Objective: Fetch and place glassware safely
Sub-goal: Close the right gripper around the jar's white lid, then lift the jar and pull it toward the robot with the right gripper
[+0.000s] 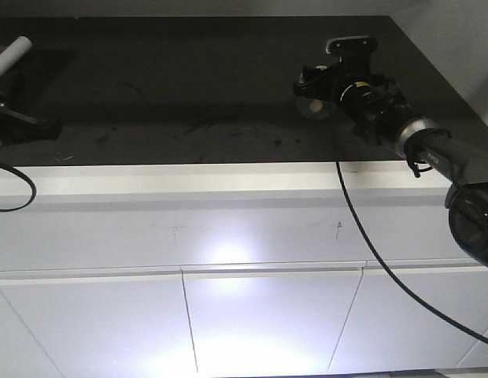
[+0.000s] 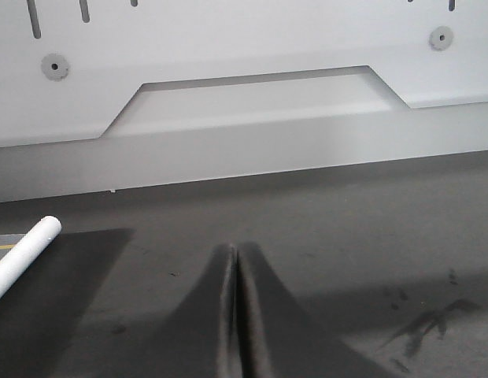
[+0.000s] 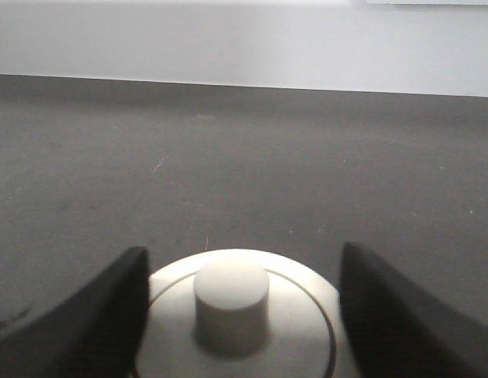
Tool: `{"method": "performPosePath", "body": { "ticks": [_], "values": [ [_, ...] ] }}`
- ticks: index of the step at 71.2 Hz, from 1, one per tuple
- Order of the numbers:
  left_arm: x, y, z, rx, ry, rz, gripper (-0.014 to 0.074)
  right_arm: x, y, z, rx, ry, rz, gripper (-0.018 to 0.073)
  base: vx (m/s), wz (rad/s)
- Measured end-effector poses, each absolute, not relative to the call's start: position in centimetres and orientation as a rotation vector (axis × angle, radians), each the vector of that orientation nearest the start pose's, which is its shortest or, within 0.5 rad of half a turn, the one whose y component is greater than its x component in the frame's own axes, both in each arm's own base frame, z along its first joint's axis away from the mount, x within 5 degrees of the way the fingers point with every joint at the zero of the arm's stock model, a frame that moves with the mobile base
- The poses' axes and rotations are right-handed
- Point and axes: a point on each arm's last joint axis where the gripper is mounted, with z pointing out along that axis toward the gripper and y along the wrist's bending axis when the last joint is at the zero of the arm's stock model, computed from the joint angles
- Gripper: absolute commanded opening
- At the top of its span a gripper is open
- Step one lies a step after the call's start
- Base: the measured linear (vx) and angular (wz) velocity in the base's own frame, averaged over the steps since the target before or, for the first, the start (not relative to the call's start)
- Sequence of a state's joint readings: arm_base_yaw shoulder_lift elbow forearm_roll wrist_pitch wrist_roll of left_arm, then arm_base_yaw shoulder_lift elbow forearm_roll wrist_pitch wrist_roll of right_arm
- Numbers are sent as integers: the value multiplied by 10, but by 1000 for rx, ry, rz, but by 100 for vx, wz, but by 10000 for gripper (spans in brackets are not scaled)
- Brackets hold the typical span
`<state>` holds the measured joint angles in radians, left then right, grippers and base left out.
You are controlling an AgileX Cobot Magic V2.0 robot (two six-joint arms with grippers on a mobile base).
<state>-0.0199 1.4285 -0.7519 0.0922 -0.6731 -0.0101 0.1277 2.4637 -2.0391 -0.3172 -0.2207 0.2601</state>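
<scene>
Two arms reach over a dark, matte countertop (image 1: 189, 94) that runs above flat white cabinet fronts (image 1: 260, 315), with a pale wall panel (image 2: 244, 47) behind it. The top is dull and scuffed, with black smears (image 1: 205, 122) near its middle.

At about two o'clock, the right gripper (image 3: 244, 260) has its black fingers spread roughly a lid's width apart. They flank the jar (image 3: 236, 315) with its smooth, round, cream lid and stubby knob. They sit tight beside it, though I cannot tell whether they actually pinch it.

At nine o'clock, the left gripper (image 2: 234, 260) has its fingers pressed together on nothing. A grey-white tube (image 2: 24, 252) lies at ten o'clock, just beside it. A black cable (image 1: 362, 228) droops across the cabinets at four o'clock.
</scene>
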Motion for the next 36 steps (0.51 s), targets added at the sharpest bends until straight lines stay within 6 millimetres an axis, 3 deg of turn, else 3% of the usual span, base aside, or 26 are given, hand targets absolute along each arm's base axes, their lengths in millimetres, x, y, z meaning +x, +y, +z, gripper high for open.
{"method": "performPosePath", "body": {
  "ticks": [13, 23, 36],
  "values": [
    [309, -11, 294, 108, 1485, -8, -7, 573, 80, 196, -201, 1687, 116, 191, 0, 0],
    [309, -11, 294, 109, 1485, -7, -7, 573, 80, 196, -203, 1687, 115, -13, 0, 0],
    [309, -11, 294, 109, 1485, -7, -7, 573, 80, 196, -206, 1687, 112, -9, 0, 0]
  ]
}}
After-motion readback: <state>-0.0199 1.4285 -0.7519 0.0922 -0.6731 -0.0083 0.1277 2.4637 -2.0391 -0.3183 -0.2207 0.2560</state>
